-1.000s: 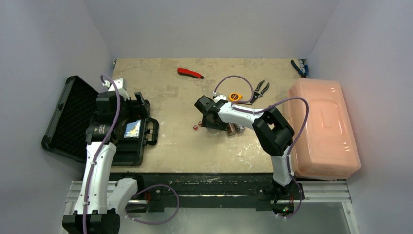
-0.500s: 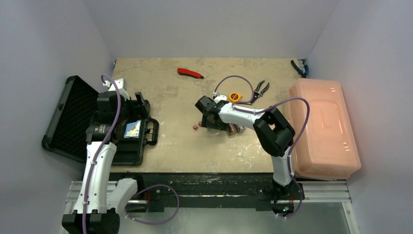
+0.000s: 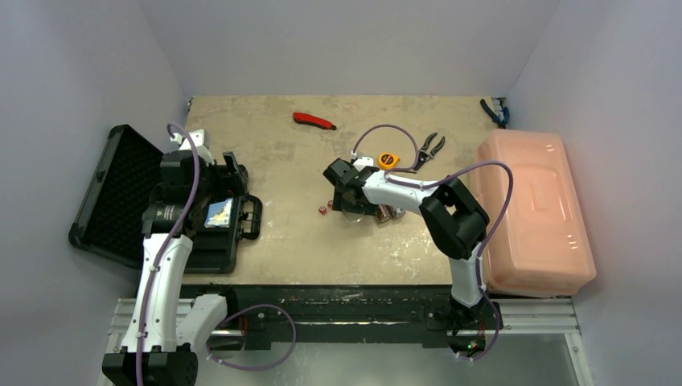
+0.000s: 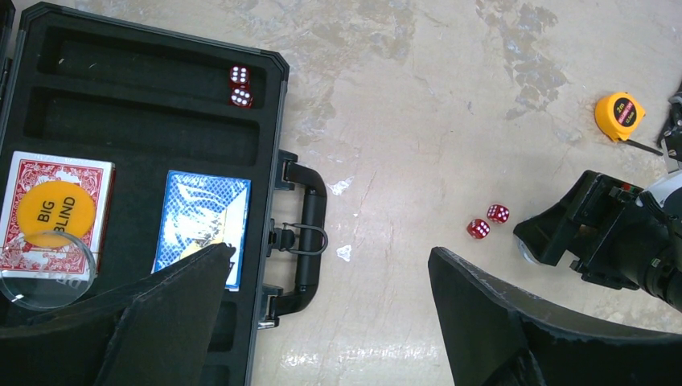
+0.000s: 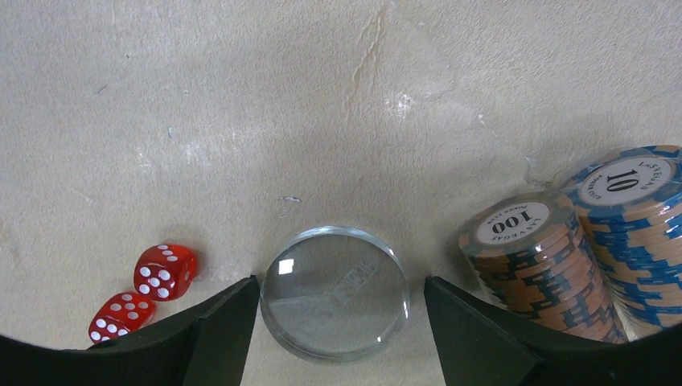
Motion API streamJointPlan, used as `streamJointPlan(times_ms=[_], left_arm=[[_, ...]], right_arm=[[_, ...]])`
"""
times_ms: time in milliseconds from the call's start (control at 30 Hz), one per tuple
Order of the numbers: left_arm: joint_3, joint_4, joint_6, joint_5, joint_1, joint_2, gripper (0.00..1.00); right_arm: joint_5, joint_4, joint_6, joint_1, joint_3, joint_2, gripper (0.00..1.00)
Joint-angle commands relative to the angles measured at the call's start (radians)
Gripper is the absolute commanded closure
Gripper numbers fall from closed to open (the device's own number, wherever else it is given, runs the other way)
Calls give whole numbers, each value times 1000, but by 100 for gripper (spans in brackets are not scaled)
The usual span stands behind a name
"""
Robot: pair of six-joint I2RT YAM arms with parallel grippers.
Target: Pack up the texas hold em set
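Low in the right wrist view the right gripper point(image 5: 342, 283) stands open astride the clear disc point(image 5: 334, 293) (chip stacks point(image 5: 537, 259) just right of it), while the left gripper point(image 4: 331, 251) hangs wide open, empty, above the open black case point(image 4: 145, 133) at frame left.

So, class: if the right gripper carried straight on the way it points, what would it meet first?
Most likely the clear round disc, lying flat on the table between the open fingers of the right gripper; the gap to it is unclear.
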Motion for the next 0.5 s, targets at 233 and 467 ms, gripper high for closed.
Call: streamJointPlan(times_ms=[233, 467], left_arm=[[1, 32, 23, -1, -10, -12, 6], [0, 31, 24, -4, -12, -13, 6]], right_arm=[[-78, 16, -40, 14, -61, 10, 20], [-82, 21, -58, 26, -64, 8, 27]])
